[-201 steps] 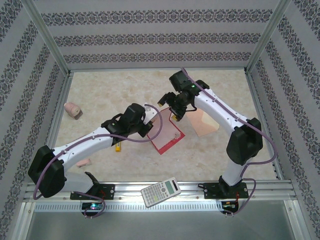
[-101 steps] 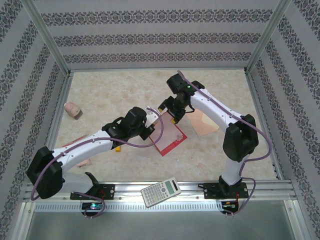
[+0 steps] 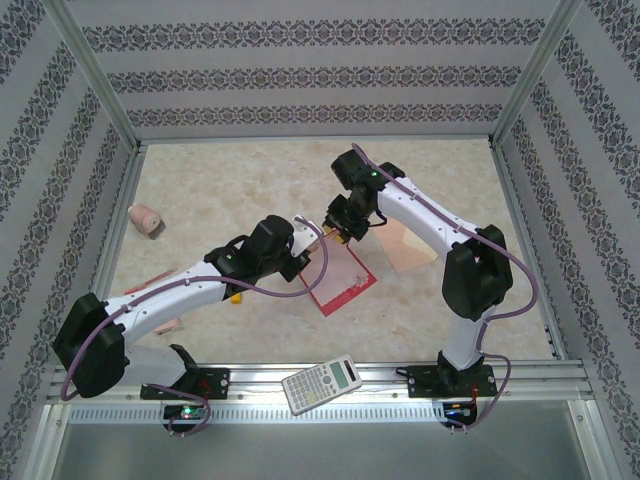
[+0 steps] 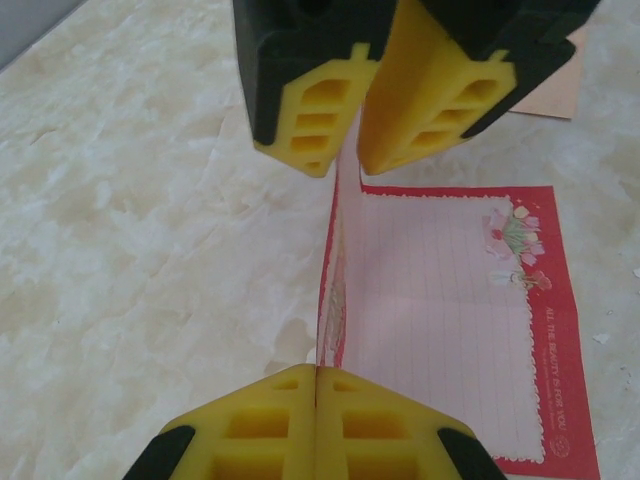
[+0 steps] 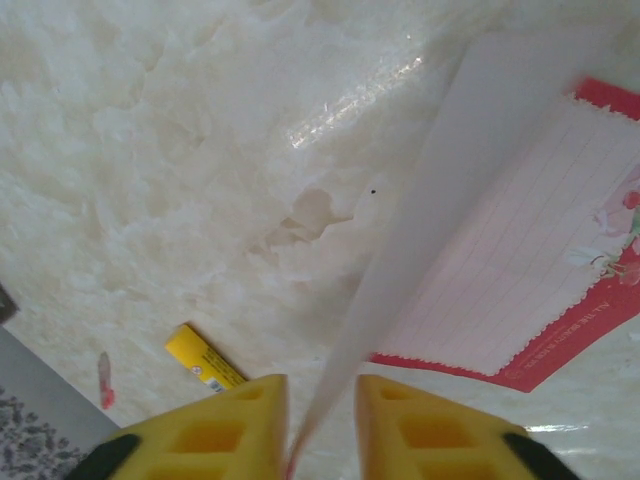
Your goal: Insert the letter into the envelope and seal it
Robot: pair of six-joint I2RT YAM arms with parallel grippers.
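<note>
While its yellow fingers press tightly together, the left hand (image 4: 316,372) clamps one edge of the thin white paper letter with a red border (image 4: 440,300), faint ruled lines and a small pink flower picture in one corner. That gripped edge is lifted off the pale marbled tabletop (image 4: 150,220) and stands nearly upright. The rest of the letter hangs in the air, printed side up, to the right of this hand in its wrist view.

Directly across from the left hand, the right hand (image 5: 322,400) straddles the same raised edge. Its two yellow fingers stand slightly apart, and the plain white back of the sheet rises through the narrow gap between them, not visibly pinched.

A pale peach-pink paper envelope (image 3: 412,245) lies flat on the tabletop just beyond the right hand, on the side away from the left hand. It is near the letter but not touching it.

A small yellow stick-shaped object (image 5: 205,365) lies on the tabletop to the left of the right hand's fingers. A grey calculator (image 3: 322,383) rests on the metal rail at the near edge, well apart from both hands.
</note>
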